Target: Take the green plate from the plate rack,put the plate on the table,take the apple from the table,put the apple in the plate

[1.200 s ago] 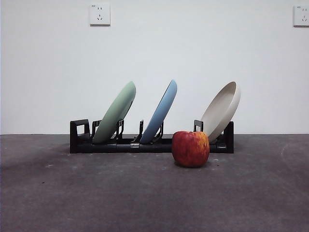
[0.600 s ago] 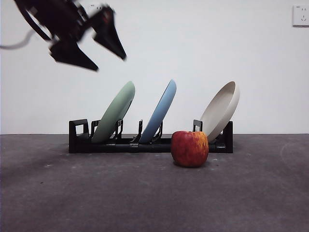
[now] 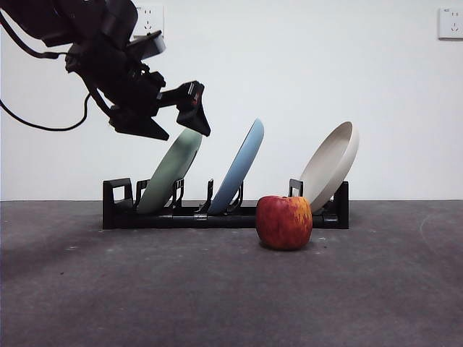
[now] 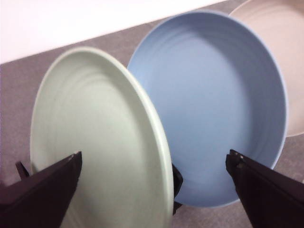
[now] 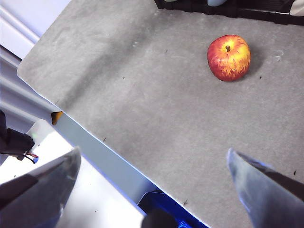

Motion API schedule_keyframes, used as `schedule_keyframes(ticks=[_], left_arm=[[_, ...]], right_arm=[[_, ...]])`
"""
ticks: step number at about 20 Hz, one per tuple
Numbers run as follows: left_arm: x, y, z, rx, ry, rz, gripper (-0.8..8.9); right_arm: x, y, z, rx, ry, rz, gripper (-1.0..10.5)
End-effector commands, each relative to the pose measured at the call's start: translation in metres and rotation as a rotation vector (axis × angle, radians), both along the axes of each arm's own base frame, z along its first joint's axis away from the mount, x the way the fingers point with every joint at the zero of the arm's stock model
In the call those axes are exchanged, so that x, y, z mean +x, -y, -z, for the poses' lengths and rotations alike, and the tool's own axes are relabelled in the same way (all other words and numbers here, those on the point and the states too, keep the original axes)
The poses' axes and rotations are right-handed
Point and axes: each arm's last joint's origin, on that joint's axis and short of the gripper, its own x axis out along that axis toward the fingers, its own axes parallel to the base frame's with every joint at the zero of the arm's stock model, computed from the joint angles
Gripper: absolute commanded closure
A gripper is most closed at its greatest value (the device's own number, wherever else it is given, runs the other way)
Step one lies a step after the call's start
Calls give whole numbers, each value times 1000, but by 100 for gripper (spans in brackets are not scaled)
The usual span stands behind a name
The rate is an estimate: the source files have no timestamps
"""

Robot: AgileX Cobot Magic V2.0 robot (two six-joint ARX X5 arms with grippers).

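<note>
Behind the grey table (image 3: 217,289), a white wall (image 3: 289,72) with sockets (image 3: 450,23).

Nothing legible showed anywhere. The white plastic wall socket (image 3: 453,23) high above the long black plastic plate rack (image 3: 225,211) carried a tiny grey mark over its holes, too small to make out. A second white wall socket (image 3: 150,16), above the rack's other end, was partly cut off by the picture's right edge, and its marking was equally unreadable. The plates, the red apple and the dark grey table bore no lettering, labels or numbers that could be read.
</note>
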Motion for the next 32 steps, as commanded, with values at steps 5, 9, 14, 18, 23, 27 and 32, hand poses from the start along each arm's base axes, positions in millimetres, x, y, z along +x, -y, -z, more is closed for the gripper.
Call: schedule_keyframes(ticks=[5, 9, 14, 18, 23, 27, 32], left_arm=[[3, 3, 8, -6, -24, 32, 442], [2, 5, 8, -17, -28, 60, 665], [1, 6, 8, -51, -47, 72, 764], [2, 6, 7, -93, -62, 56, 824], [1, 6, 5, -144, -85, 48, 822], [-2, 3, -9, -172, -63, 40, 822], [-19, -4, -52, -203, 43, 49, 822]], right_arm=[[0, 0, -1, 10, -9, 6, 263], [0, 0, -1, 14, -12, 7, 263], [0, 0, -1, 14, -13, 7, 263], [0, 0, -1, 14, -13, 7, 263], [0, 0, -1, 14, -13, 7, 263], [0, 0, -1, 14, -12, 7, 263], [0, 0, -1, 14, -12, 7, 263]])
